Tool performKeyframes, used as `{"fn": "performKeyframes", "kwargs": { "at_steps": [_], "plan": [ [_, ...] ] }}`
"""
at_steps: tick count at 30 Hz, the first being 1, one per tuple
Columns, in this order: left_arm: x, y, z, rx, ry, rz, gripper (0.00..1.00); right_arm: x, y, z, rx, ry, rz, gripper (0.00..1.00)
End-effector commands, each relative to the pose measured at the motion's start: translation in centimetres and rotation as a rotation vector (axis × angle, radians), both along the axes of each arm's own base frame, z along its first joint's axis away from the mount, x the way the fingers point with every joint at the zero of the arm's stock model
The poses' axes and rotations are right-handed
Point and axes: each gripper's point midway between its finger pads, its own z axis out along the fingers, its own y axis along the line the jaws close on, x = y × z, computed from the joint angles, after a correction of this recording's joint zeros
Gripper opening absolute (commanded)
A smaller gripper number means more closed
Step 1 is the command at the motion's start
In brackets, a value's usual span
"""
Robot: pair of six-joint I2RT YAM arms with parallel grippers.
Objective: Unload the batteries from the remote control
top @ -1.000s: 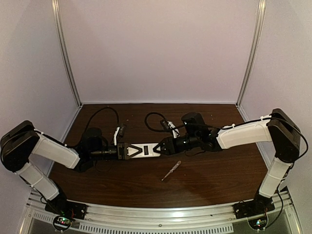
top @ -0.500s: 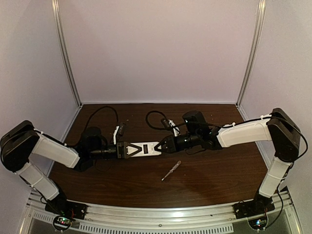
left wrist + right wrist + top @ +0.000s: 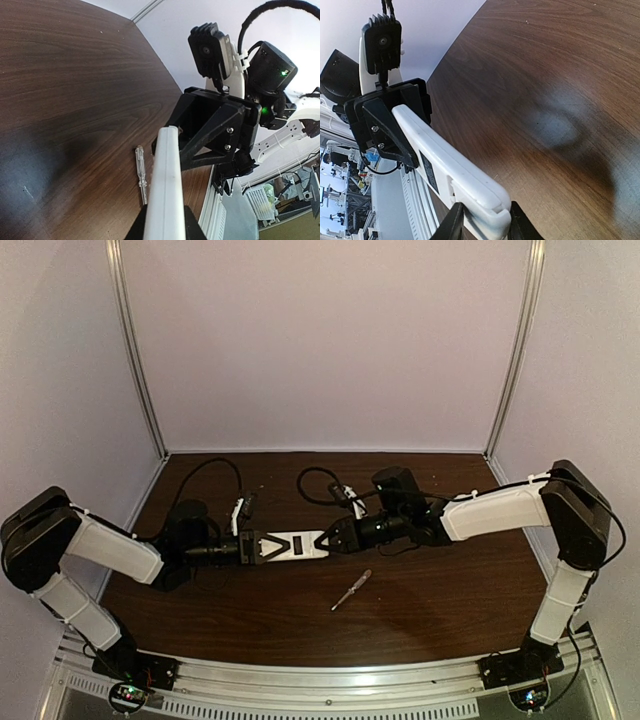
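Note:
The white remote control (image 3: 295, 544) hangs above the table between both grippers, held at each end. My left gripper (image 3: 258, 548) is shut on its left end, and the remote shows edge-on in the left wrist view (image 3: 164, 190). My right gripper (image 3: 333, 538) is shut on its right end. In the right wrist view the remote (image 3: 447, 165) shows its plain back with a dark label and the battery cover seam near my fingers (image 3: 451, 226). The batteries are hidden inside the remote.
A slim silvery screwdriver (image 3: 351, 590) lies on the dark wooden table (image 3: 420, 610) just in front of the remote; it also shows in the left wrist view (image 3: 141, 172). Black cables (image 3: 215, 472) loop behind the arms. White walls enclose the table.
The right gripper and the remote are in about the same place; both grippers stay shut on the remote. The screwdriver has not moved.

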Motion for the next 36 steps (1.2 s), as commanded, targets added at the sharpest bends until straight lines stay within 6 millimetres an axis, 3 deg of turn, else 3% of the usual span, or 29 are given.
{"fn": "performKeyframes", "kwargs": {
  "at_steps": [1,23,36],
  "plan": [
    [0.0,-0.8,1.9,-0.06,-0.063,-0.024,0.0,0.0,1.5,1.3,0.072,-0.009,0.022,0.32],
    [-1.2,-0.5,2.6,-0.141,-0.016,-0.05,0.0,-1.7,2.2,3.0,0.162,0.021,0.083,0.37],
    [-1.4,-0.4,2.8,-0.15,-0.015,-0.055,0.0,-1.5,2.1,2.2,0.129,0.017,0.071,0.32]
  ]
}}
